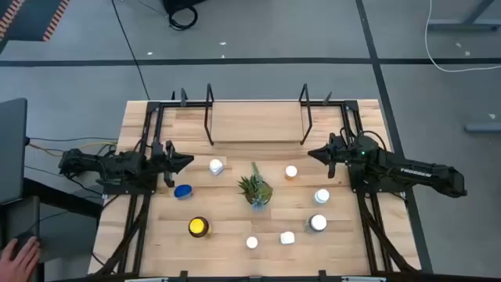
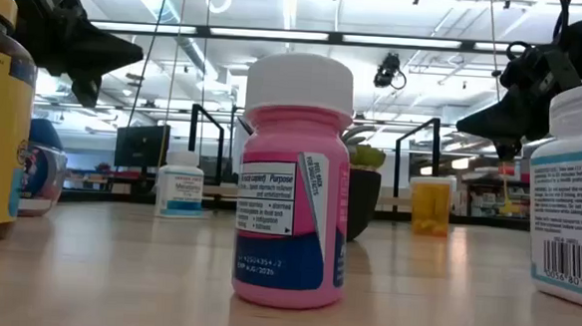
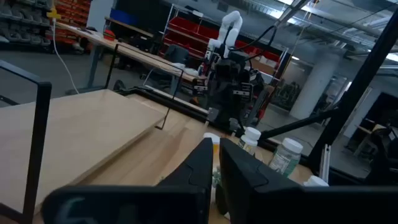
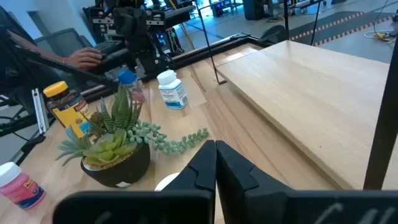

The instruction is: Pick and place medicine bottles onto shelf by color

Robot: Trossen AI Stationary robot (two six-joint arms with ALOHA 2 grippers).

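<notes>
The medicine bottles stand upright on their bases on the table. There is a white-capped one [image 1: 215,166], a blue one [image 1: 183,191], a yellow-lidded dark jar [image 1: 199,227], an orange one [image 1: 291,172] and several white-capped ones [image 1: 317,223] at the near right. A pink white-capped bottle [image 2: 293,183] fills the low view. The light-wood shelf [image 1: 257,121] lies at the table's far middle and is bare. My left gripper [image 1: 188,161] hovers shut left of the white-capped bottle. My right gripper [image 1: 313,154] hovers shut right of the orange one. Neither holds anything.
A small spiky green plant in a dark pot [image 1: 255,189] stands mid-table between the bottles. Black wire uprights [image 1: 209,110] rise at the shelf's ends. A person's hand [image 1: 19,254] rests beyond the table's near left corner.
</notes>
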